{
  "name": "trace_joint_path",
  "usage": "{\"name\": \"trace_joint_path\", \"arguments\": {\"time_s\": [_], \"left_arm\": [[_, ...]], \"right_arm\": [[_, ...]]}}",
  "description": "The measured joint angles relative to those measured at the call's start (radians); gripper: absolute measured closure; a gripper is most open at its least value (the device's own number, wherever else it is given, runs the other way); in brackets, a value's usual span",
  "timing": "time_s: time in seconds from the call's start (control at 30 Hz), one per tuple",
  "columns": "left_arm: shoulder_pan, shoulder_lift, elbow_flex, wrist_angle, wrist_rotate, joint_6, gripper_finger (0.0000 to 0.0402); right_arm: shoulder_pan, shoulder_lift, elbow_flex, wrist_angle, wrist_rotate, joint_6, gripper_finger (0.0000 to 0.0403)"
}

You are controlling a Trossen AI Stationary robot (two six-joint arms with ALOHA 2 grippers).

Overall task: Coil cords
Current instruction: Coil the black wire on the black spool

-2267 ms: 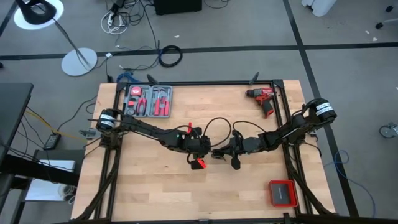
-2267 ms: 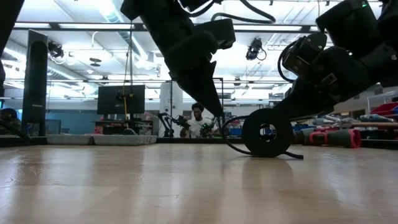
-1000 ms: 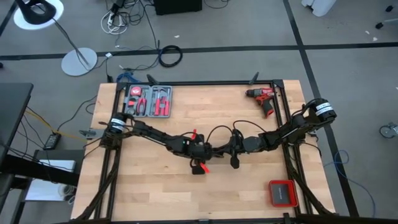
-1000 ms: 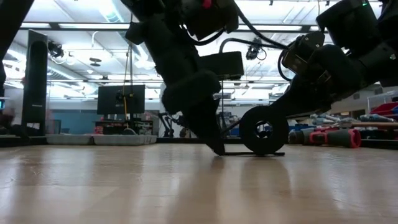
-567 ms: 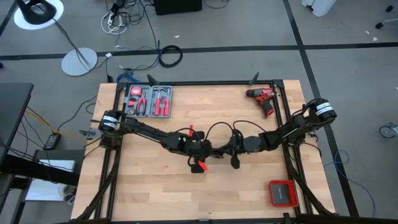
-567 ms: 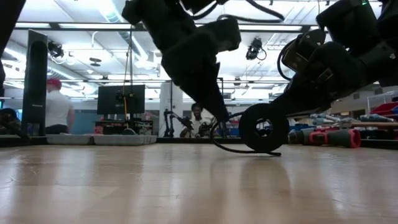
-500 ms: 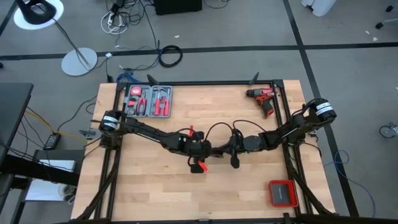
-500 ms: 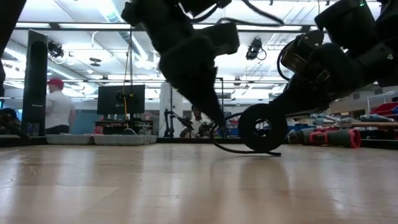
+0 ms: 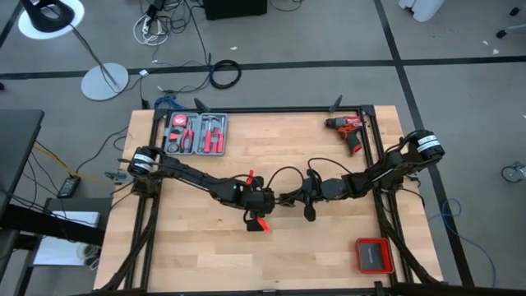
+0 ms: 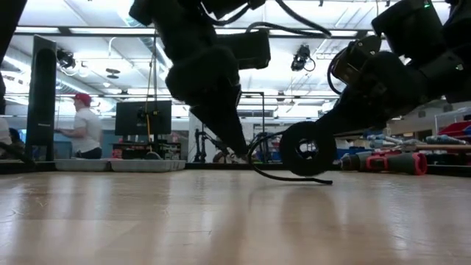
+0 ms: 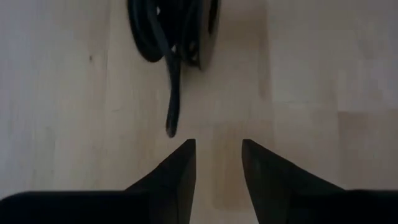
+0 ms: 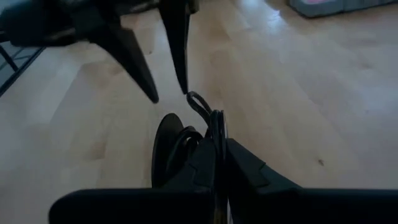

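The thin black cord is wound into a small coil (image 10: 307,151) that stands on edge near the table's middle. Its loose end (image 11: 171,115) trails onto the wood toward my left gripper. A slack loop (image 9: 285,175) arcs toward the far side. My right gripper (image 12: 217,152) is shut on the coil; it also shows in the high view (image 9: 298,200). My left gripper (image 11: 217,149) is open and empty, just left of the coil (image 9: 265,201), with its fingertips beside the loose end and not touching it. My right gripper pinches several turns of the cord's coil (image 12: 208,127) between its two fingers. It comes slanting down from the table's right side. The coil stands upright on edge with its lower rim (image 10: 309,177) on or just above the table. The loose end (image 10: 291,178) lies slack on the wood.
A red drill (image 9: 352,131) lies at the far right. An open tool case (image 9: 196,134) is at the far left, and a red-and-black box (image 9: 374,255) sits near the front right. A thick black cable ring (image 9: 224,74) lies on the floor beyond. A person (image 10: 87,125) stands in the room behind.
My left gripper has moved slightly away from the coil. The cord's loose end now lies slack on the wood. My right gripper has kept the coil almost still.
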Motion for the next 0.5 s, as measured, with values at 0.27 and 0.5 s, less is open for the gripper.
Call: {"name": "trace_joint_path", "arguments": {"time_s": [0.27, 0.5], "left_arm": [[0.001, 0.0, -0.067, 0.104, -0.071, 0.014, 0.0269], [0.001, 0.0, -0.066, 0.057, -0.073, -0.007, 0.0269]], "right_arm": [[0.002, 0.0, 0.0, 0.036, -0.008, 0.002, 0.039], [0.008, 0.0, 0.0, 0.015, -0.011, 0.005, 0.039]]}}
